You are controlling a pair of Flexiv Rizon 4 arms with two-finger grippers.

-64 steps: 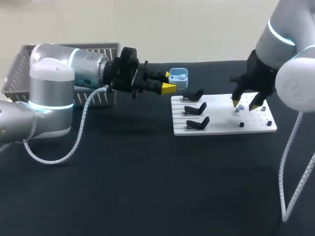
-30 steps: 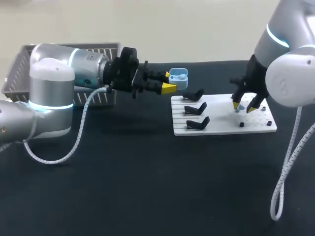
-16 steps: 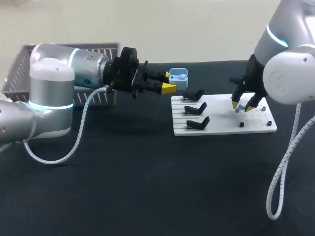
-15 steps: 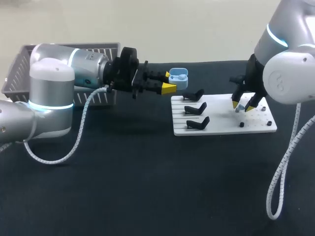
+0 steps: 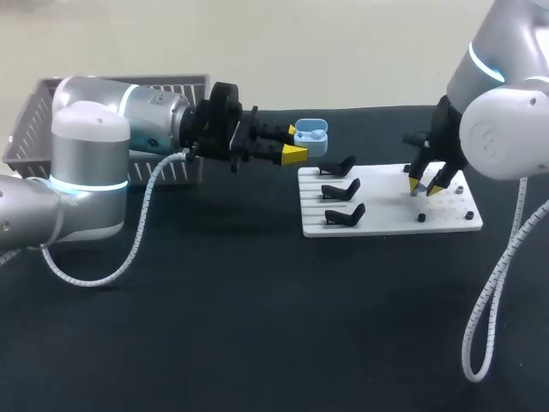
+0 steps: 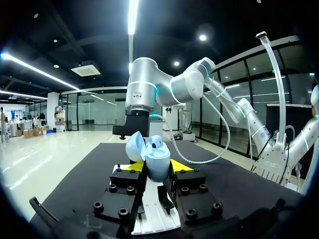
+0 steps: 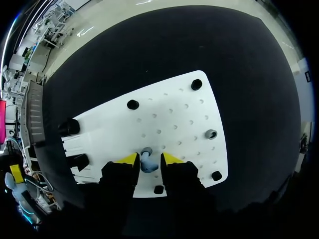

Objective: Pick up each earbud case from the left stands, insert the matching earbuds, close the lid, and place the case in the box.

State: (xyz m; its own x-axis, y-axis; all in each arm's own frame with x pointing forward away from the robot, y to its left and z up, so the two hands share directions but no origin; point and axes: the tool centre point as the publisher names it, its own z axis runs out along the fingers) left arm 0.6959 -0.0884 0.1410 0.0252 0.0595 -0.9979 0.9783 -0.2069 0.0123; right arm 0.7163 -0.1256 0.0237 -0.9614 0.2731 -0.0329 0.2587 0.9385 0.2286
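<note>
Right gripper [image 5: 426, 184] has dropped over blue earbud [image 7: 147, 163], board's [image 5: 386, 225] right half. Clamped or not: cannot tell. Left gripper [image 5: 292, 142] stays clamped on open case [image 5: 310, 133] — insertion likely next op.

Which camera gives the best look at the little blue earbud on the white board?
The right wrist view: the earbud sits close up between the right pincer and its yellow tips. The head view shows only a tiny speck; in the left wrist view it cannot be made out.

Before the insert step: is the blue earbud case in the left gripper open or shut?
Open. The blue case in the left gripper has its lid swung back off the base, clear in the head and left wrist views.
</note>
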